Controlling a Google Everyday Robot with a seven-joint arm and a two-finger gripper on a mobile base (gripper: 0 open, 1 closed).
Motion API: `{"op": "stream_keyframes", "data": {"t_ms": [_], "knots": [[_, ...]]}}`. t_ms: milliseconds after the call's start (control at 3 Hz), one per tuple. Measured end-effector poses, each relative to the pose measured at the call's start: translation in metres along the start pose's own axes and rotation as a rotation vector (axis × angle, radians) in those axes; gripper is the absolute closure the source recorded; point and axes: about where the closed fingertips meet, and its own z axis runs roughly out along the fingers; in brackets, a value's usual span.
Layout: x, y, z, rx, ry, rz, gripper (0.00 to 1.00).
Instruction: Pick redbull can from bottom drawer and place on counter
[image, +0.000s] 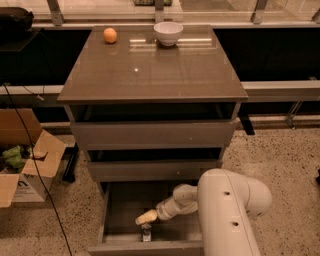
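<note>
The arm (182, 198) reaches leftward into the open bottom drawer (120, 202); the gripper (141, 219) hangs just above the redbull can (146, 233), grip state unclear; the glossy counter (165, 75) bears an orange (110, 35) and a bowl (168, 33) at its far edge.

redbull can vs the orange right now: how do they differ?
Place: the redbull can sits in the open bottom drawer, near its front wall; the orange sits on the counter, at the far left corner.
Look: the can is slim and silver; the orange is round and orange.
Access: the gripper is just above the can; nothing is at the orange.
Both are small.
</note>
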Motion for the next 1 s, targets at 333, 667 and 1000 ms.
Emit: {"op": "stream_keyframes", "data": {"t_ms": [333,667,1000], "knots": [[-0.002,0.002,0.022,0.033,0.024,0.074,0.00],[-0.001,0.005,0.034,0.048,0.046,0.135,0.19],[-0.001,0.005,0.033,0.048,0.046,0.135,0.43]]}}
